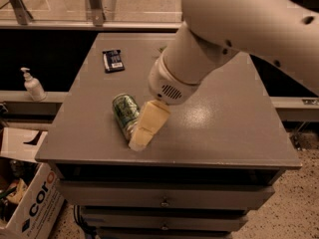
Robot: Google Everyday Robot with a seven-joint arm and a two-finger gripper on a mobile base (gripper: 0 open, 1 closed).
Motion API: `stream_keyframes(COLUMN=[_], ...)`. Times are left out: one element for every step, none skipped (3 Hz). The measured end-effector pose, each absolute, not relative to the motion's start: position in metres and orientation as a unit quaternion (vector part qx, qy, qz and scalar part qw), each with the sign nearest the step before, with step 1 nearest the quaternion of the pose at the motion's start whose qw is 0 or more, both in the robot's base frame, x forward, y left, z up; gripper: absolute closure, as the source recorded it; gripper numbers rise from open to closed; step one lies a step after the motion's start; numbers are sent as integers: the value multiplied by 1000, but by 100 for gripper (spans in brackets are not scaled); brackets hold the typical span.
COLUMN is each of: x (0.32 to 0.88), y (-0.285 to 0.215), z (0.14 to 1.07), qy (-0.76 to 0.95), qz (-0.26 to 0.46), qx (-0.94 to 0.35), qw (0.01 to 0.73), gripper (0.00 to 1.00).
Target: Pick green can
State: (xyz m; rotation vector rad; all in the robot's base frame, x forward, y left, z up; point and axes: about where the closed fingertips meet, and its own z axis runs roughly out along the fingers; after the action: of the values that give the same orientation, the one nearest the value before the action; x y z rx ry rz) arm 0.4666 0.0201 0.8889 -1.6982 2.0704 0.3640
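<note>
Toward the near left of the desk [229, 133]: green can [123, 108], lying on its side. Just right, overlapping its near end: gripper [141, 133], angled down-left; cannot tell whether wide or narrow.

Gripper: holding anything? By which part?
Cannot be told. The gripper sits low at the near right side of the green can, which lies on its side on the table; whether it grips the can does not show.

"coro" on the cardboard box [31, 203], well left of the pincer [143, 132] by the green can [124, 110].
</note>
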Motion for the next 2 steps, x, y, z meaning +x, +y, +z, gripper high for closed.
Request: stream_keyframes(x=[468,468], y=[59,81], z=[879,873], qy=[726,714], qz=[168,186], qx=[-628,-636], qw=[224,227], gripper=[0,0])
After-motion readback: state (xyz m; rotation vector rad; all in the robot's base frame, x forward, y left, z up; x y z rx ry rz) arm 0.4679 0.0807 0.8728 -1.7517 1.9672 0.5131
